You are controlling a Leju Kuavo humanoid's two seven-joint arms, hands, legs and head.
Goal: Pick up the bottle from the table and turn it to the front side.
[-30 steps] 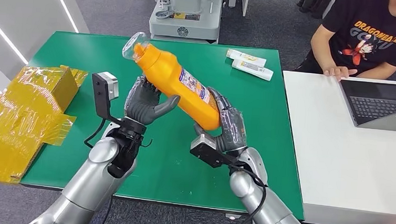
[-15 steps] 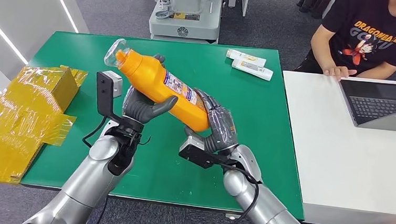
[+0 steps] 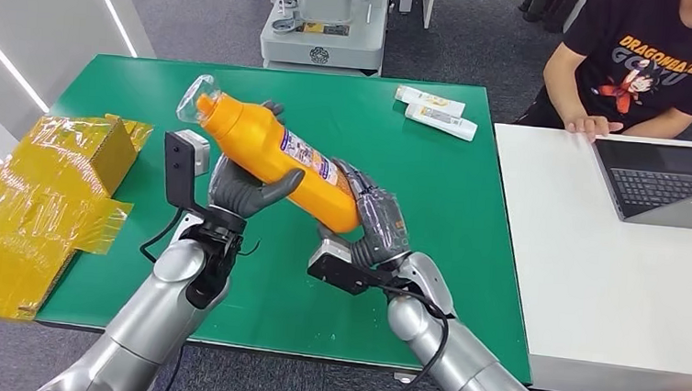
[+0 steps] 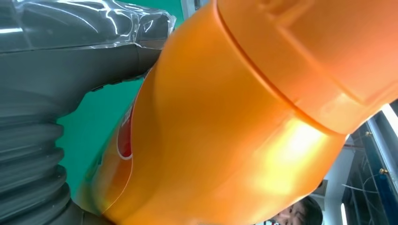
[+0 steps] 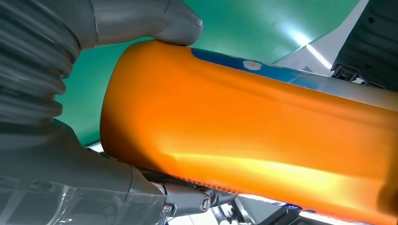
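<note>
- Orange plastic bottle is held off the green table by both hands: the right hand wraps its base, the left hand cradles the neck end, thumb across.
- Tilted cap-up toward the table's far left corner, label showing, apparently so it can be rolled.
- Two tubes lie near the far right corner, close together; a yellow box overhangs the left edge.
</note>
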